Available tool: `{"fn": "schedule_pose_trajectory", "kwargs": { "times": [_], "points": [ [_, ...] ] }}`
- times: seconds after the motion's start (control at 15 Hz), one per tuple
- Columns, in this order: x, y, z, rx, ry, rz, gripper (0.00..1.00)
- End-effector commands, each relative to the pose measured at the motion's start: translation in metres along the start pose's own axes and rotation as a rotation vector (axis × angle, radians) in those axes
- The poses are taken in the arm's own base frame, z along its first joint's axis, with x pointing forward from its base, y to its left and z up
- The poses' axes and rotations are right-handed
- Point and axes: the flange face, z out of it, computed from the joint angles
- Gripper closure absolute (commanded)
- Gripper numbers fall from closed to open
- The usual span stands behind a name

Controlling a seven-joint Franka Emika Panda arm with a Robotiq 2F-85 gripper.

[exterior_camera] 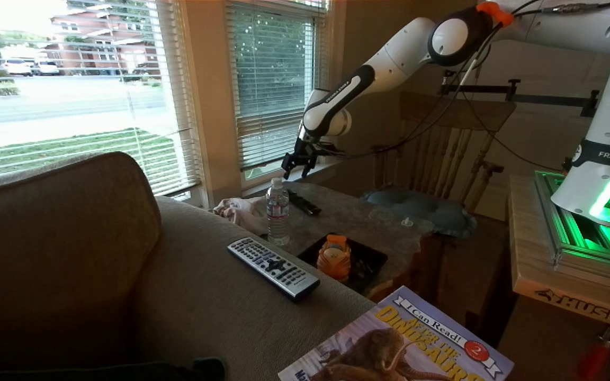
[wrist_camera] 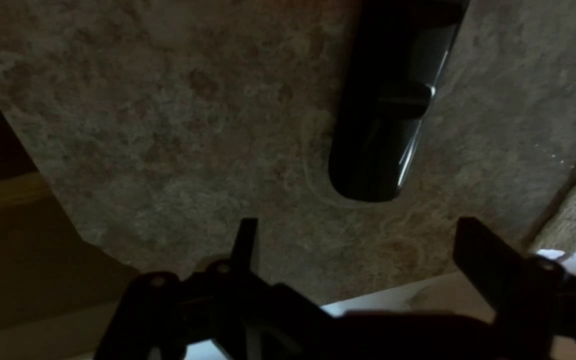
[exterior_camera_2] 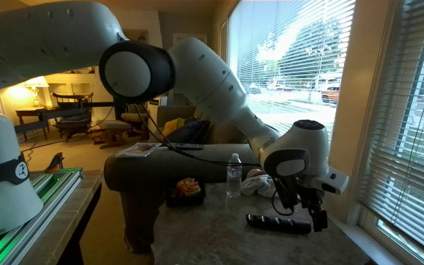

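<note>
A robot gripper [wrist_camera: 358,227], jaws spread and empty, hangs near a black bar [wrist_camera: 388,102] lying on a mottled tabletop [wrist_camera: 168,150]. In the wrist view the bar's long axis runs steeply aslant, rounded end toward the gripper.

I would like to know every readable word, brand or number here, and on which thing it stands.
"I Can Read!": book
"2": book
"AFTER THE DINOSAUR": book, end cut off
"Ma": book, rest cut off
"HUSKY": bench
"FRANKA E": base, end cut off
"IKA": base, start cut off
"FRANKA EMIKA": arm
Too small or blurred: print on the bottle and silver remote.
</note>
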Motion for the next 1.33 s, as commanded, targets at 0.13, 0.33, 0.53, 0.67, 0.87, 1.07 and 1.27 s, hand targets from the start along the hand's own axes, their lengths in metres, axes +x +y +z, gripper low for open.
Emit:
{"fn": "schedule_pose_trajectory", "kwargs": {
  "times": [0.13, 0.33, 0.53, 0.67, 0.87, 1.07, 1.27],
  "points": [
    [0.003, -0.004, 0.017, 0.013, -0.071, -0.002, 0.00],
    [0.006, -0.004, 0.018, 0.013, -0.087, -0.002, 0.00],
    [0.008, -0.004, 0.019, 0.017, -0.095, -0.001, 0.00],
    [0.008, -0.007, 0.013, 0.022, -0.099, -0.001, 0.00],
    [0.004, -0.013, 0.016, 0.019, -0.104, -0.010, 0.00],
    [-0.002, -0.019, 0.021, 0.013, -0.117, -0.023, 0.00],
    [-0.008, -0.021, 0.026, 0.004, -0.135, -0.030, 0.00]
  ]
}}
